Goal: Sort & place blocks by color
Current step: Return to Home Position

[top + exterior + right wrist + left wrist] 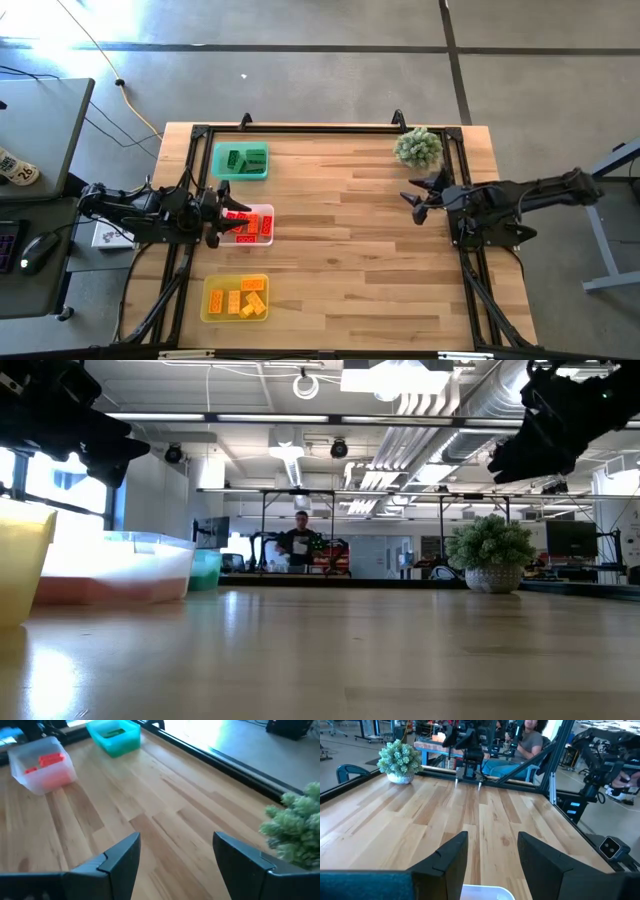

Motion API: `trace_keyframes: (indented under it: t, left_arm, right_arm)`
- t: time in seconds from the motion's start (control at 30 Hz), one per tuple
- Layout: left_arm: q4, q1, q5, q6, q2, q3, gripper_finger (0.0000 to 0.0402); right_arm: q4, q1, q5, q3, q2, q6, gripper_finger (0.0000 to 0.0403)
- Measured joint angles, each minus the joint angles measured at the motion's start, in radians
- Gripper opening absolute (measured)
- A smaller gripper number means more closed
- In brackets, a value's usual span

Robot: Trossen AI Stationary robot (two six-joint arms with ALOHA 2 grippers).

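Red blocks (248, 227) lie in the clear tray (268, 209) left of centre, green blocks (242, 158) above, yellow blocks (240, 299) below, seemingly all sorted; left gripper (220, 214) and right gripper (414, 200) both partly open.

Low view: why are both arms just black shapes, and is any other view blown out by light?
Low view: bright ceiling lamps behind them backlight the left arm and right arm into silhouettes, and the table mirrors the glow. Right wrist view: sunlight whites out the floor past the table edge. High view: a sun patch at top left.
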Motion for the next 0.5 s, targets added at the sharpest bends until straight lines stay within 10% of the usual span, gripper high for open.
trace_keyframes:
  t: [0.5]
  left_arm:
    - [0.000,0.000,0.000,0.000,0.000,0.000,0.0161]
  right_arm:
    - [0.054,0.000,0.020,-0.183,-0.332,-0.010,0.0236]
